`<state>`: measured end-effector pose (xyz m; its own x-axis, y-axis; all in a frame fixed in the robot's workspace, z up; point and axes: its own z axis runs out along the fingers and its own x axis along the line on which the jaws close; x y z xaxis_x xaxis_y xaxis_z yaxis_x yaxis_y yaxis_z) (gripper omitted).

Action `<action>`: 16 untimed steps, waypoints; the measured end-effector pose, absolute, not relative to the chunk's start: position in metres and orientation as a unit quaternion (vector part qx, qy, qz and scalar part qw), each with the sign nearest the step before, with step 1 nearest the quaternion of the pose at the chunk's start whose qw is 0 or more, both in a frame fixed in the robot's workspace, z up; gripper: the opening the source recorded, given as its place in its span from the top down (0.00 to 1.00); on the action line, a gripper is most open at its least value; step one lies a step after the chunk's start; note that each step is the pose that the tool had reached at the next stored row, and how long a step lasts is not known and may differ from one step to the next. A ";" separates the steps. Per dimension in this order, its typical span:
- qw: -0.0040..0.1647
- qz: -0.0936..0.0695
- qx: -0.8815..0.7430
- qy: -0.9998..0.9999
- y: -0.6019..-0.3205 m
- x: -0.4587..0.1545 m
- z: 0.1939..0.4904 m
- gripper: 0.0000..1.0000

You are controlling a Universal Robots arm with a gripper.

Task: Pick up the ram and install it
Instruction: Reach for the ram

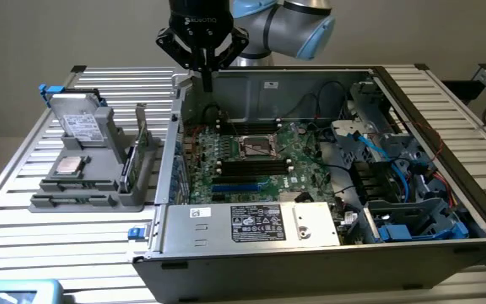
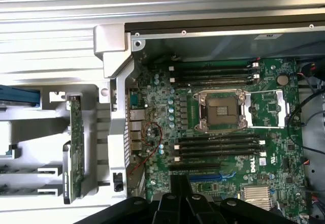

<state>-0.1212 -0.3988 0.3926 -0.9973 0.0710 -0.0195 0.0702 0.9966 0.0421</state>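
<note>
Ram in holder; hand empty, above case.
Exterior view: we list the hand [image 1: 207, 82] with fingers pressed together, holding nothing, above the far wall of the open computer case [image 1: 311, 244]; the ram [image 1: 129, 166] stands on edge in the grey holder [image 1: 83, 190] on the bench [image 1: 23, 215]. Wrist view: we list the ram in that holder, outside the case, apart from the motherboard [image 2: 223, 132].

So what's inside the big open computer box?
A green motherboard with an empty processor socket, black memory slots and cables. Anything beneath the board is covered.
</note>
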 end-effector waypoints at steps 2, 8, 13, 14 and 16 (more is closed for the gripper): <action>0.010 0.021 0.035 0.999 -0.399 -0.121 0.393 0.89; 0.011 0.021 0.035 0.999 -0.400 -0.126 0.392 0.89; 0.011 0.021 0.035 0.999 -0.405 -0.141 0.392 0.89; 0.010 0.021 0.035 0.999 -0.405 -0.145 0.392 0.89; 0.010 0.021 0.035 0.999 -0.406 -0.154 0.391 0.89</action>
<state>-0.1542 -0.4057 0.3914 -0.9973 0.0711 -0.0195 0.0702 0.9967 0.0418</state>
